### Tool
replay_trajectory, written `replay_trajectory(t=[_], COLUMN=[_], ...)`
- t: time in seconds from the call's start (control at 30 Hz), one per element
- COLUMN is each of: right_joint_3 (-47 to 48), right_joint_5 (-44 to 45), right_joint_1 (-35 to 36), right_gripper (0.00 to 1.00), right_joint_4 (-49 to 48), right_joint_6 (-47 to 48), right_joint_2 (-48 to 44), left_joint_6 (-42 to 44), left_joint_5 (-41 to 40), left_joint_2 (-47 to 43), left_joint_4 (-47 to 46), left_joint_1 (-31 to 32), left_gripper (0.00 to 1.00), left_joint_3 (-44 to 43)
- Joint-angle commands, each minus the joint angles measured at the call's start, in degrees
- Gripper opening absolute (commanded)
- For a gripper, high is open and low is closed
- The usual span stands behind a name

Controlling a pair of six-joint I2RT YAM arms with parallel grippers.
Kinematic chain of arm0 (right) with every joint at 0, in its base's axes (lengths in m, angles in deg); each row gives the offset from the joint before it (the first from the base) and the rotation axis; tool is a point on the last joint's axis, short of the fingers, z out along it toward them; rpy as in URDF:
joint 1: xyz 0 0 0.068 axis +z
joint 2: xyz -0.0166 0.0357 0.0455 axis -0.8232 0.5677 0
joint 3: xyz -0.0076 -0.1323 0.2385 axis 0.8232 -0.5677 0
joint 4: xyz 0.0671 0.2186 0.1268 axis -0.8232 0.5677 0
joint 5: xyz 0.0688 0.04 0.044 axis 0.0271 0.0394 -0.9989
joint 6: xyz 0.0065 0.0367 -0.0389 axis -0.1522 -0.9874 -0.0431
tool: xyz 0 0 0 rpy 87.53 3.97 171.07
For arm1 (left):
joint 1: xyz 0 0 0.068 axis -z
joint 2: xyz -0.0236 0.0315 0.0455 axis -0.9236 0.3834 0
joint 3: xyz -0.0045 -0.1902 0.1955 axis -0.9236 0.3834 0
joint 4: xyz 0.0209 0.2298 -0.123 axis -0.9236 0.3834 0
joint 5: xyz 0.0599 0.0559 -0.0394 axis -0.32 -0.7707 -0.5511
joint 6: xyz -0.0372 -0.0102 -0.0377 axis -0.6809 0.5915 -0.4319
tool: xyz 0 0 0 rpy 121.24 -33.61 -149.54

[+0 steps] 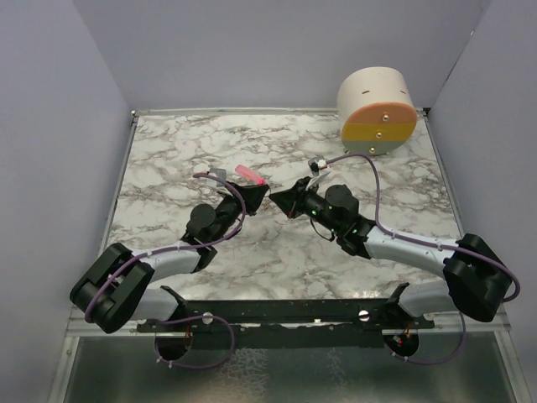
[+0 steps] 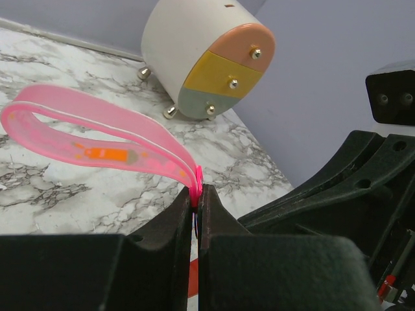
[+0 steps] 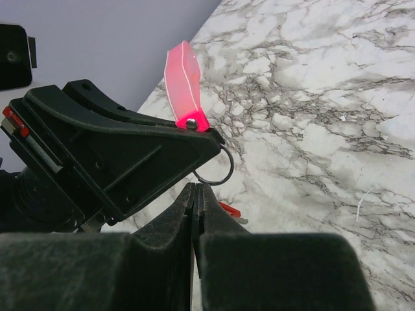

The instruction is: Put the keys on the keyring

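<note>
My left gripper (image 1: 256, 191) is shut on the base of the pink strap (image 2: 97, 139), which loops up and away from the jaws. In the right wrist view the strap (image 3: 183, 81) stands above the left fingers, and the thin metal keyring (image 3: 232, 165) hangs from it below the fingertip. My right gripper (image 3: 196, 186) is shut, its tips right at the ring's lower edge; I cannot tell whether they pinch it. The red-headed key (image 3: 227, 209) hangs in the air just behind the right finger. The two grippers meet tip to tip at mid-table (image 1: 281, 200).
A round white container (image 1: 377, 109) with orange, yellow and grey face segments lies on its side at the back right; it also shows in the left wrist view (image 2: 201, 61). Grey walls enclose the marble table (image 1: 252, 260) on three sides.
</note>
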Motion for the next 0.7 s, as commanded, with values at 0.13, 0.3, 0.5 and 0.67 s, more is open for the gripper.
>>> replay_trajectory(t=[0.13, 0.3, 0.5, 0.67], right_joint_3=[1.89, 1.96, 1.96, 2.08], right_joint_5=[-1.03, -0.66, -0.32, 0.07], right_joint_1=[0.35, 0.38, 0.37, 0.38], right_gripper=[0.01, 0.01, 0.01, 0.01], right_joint_4=[-2.17, -2.15, -2.38, -2.16], right_joint_6=[-0.63, -0.7, -0.8, -0.72], right_joint_2=[0.61, 0.67, 1.16, 0.99], left_joint_6=[-0.01, 0.08, 0.17, 0.26], left_joint_5=[-0.58, -0.62, -0.62, -0.49], left_joint_2=[0.4, 0.49, 0.57, 0.42], left_joint_4=[-3.04, -3.04, -3.06, -3.06], left_joint_1=[0.66, 0.93, 1.09, 1.21], left_gripper=[0.0, 0.0, 0.0, 0.0], left_joint_3=[-0.75, -0.78, -0.92, -0.93])
